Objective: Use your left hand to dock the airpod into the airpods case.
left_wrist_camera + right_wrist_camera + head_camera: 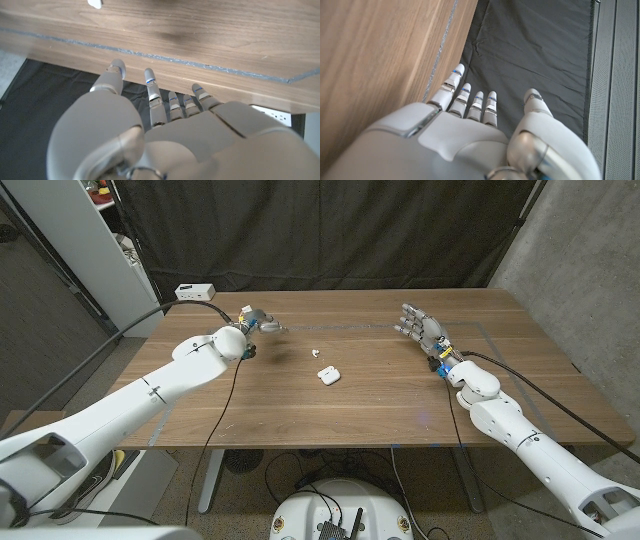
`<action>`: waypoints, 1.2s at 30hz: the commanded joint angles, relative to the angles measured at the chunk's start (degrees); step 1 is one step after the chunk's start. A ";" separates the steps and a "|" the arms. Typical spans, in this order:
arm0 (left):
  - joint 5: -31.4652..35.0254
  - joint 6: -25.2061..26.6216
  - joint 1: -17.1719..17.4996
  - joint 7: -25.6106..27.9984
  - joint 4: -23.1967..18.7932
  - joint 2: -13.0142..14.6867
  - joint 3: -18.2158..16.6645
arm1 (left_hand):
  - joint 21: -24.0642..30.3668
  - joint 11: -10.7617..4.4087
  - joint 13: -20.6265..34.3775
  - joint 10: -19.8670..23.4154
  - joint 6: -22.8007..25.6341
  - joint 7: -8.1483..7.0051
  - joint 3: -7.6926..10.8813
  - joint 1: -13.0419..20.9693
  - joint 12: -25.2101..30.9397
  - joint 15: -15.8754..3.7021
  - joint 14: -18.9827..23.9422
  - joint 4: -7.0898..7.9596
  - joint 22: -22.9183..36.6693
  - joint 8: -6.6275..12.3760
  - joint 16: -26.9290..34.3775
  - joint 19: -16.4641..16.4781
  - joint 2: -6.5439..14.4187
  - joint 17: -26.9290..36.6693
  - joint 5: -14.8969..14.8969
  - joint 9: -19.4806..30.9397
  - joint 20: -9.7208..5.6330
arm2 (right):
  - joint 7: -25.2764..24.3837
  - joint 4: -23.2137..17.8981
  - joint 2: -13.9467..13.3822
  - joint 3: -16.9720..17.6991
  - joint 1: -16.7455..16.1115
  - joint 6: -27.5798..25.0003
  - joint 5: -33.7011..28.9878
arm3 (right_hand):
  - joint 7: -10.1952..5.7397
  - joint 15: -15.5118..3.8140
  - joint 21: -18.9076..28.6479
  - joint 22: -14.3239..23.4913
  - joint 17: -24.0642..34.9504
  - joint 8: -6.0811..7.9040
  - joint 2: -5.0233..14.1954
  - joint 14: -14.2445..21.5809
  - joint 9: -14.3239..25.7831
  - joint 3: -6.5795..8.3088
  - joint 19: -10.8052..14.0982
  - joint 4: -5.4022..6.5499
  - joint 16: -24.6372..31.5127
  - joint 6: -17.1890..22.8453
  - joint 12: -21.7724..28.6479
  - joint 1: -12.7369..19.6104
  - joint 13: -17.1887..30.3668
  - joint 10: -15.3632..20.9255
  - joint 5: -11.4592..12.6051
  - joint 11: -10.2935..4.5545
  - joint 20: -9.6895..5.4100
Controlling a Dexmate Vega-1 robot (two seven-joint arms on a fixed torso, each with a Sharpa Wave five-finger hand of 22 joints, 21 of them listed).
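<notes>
Both arms flank airpods case (329,375); airpod (316,355) just beyond.

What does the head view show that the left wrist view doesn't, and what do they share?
Head view alone: the airpods case mid-table, the small white airpod lying apart behind it, the right robot hand with fingers spread, and a white box at the far edge. Left wrist view alone: a close look along the hand's palm, fingers extended, empty. Shared: the left robot hand and the wooden table with its blue tape line.
</notes>
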 commanded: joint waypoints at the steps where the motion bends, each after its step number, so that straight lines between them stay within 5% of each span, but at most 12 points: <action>1: 19.62 10.96 -10.82 -7.36 -1.57 -0.09 16.25 | 0.33 -0.31 -0.01 0.03 0.59 -0.85 -0.37 1.07 0.19 -0.12 -0.49 -0.08 0.12 0.17 -0.13 0.67 -0.16 0.04 0.31 0.27 -0.10 | 0.50 -3.14 -1.78 0.73 -2.77 -1.40 1.75 | 0.40 -4.63 0.37 0.24 0.14 -0.12 -0.29 0.53 0.11 -0.24 -0.38 0.17 0.13 -0.04 0.30 -0.45 0.15 0.31 -0.08 0.39 -0.25; 4: 24.88 11.85 -12.90 -9.75 -0.39 -1.23 19.78 | 0.51 -0.94 -0.16 0.36 1.82 -1.34 -0.55 1.93 0.33 -0.81 0.06 -0.07 0.15 0.65 0.07 1.25 -0.06 0.02 0.42 0.48 -0.21 | 1.64 -2.80 -1.91 0.77 -2.78 -0.88 2.07 | 0.38 -4.47 0.36 0.24 0.14 -0.13 -0.33 0.48 0.10 -0.29 -0.43 0.25 0.08 -0.03 0.28 -0.61 0.16 0.26 -0.09 0.55 -0.10; 12: 29.71 11.35 -13.60 -12.59 2.60 -4.50 20.58 | 0.50 -1.43 -0.39 0.71 2.30 -2.19 -0.94 3.22 0.46 -1.60 0.47 -0.01 0.18 0.81 0.12 1.47 0.03 -0.01 0.50 0.82 -0.47 | 3.95 -1.81 -2.31 0.45 -2.03 -2.25 3.33 | 0.22 -4.30 0.33 0.24 0.09 -0.23 -0.45 0.48 0.08 -0.34 -0.57 0.30 0.01 -0.21 0.24 -0.82 0.16 0.20 -0.08 0.74 0.09; 24: 36.47 12.35 -22.56 -29.51 8.15 -9.53 27.98 | 0.22 -2.22 -0.70 1.72 3.33 -3.10 -1.34 5.16 0.82 -2.40 1.31 -0.15 0.21 1.14 0.24 0.96 0.03 -0.04 0.36 1.15 0.06 | 7.26 2.72 -0.80 0.11 0.81 -3.26 5.39 | 0.20 -4.43 0.35 0.24 0.05 -0.25 -0.50 1.15 0.06 -0.36 -0.63 0.42 0.17 -0.19 0.44 -1.16 0.17 0.79 -0.05 0.74 0.24; 36: 36.83 6.80 -20.71 -29.27 11.08 -12.20 25.82 | 0.49 -2.98 -0.97 3.47 3.88 -3.25 -2.13 6.50 1.43 -3.79 2.80 0.04 0.25 1.03 0.50 1.64 -0.13 -0.06 0.13 1.21 0.00 | 8.79 5.41 -0.22 0.81 1.23 -2.74 6.57 | 0.31 -4.43 0.38 0.24 0.04 -0.22 -0.67 1.51 0.04 -0.48 -0.62 0.56 0.20 -0.08 0.50 -1.57 0.17 1.09 -0.06 0.86 0.34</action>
